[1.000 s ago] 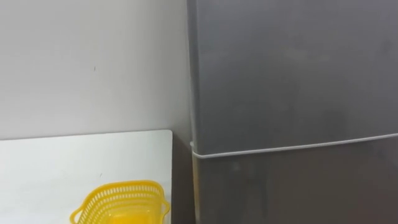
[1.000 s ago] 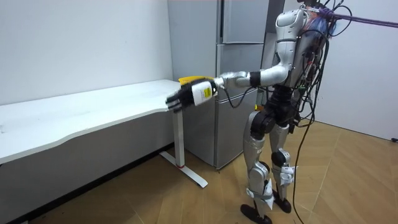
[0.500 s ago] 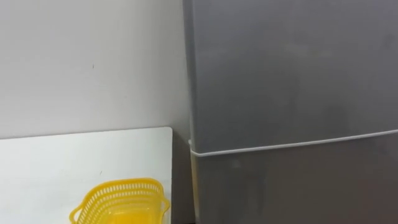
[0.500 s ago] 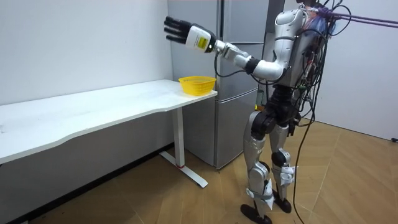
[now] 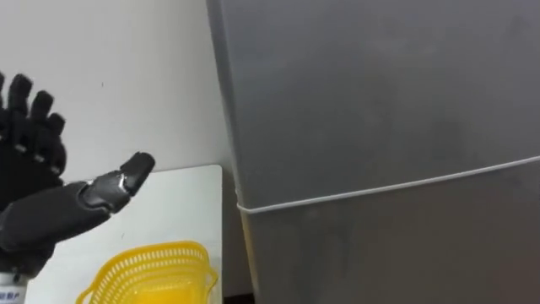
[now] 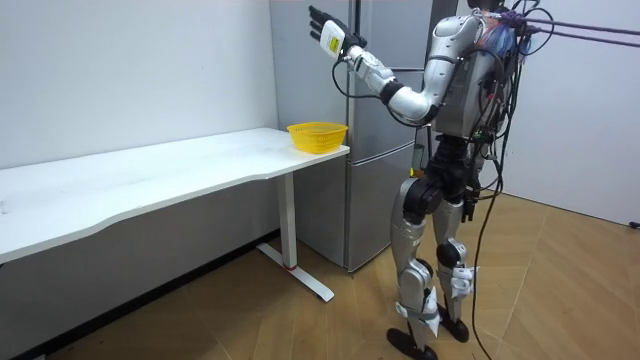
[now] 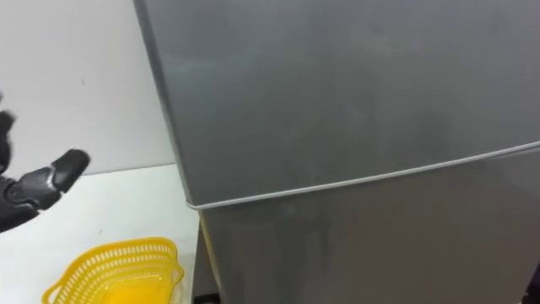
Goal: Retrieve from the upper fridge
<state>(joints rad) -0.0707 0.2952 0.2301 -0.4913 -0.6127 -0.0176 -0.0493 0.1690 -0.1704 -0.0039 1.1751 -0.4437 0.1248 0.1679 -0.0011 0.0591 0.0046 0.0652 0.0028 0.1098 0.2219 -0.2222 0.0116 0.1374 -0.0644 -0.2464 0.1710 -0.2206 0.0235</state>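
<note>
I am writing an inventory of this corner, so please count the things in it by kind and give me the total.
Fridge: 1
Table: 1
Yellow basket: 1
Total: 3

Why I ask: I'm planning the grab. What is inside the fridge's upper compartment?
Nothing inside shows: the fridge's upper door is shut and covers any contents. The open left hand is raised to its left.

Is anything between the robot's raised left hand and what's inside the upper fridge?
Yes. The upper fridge door is shut, hiding its contents. The open left hand is raised left of the door's edge, with nothing between them.
</note>
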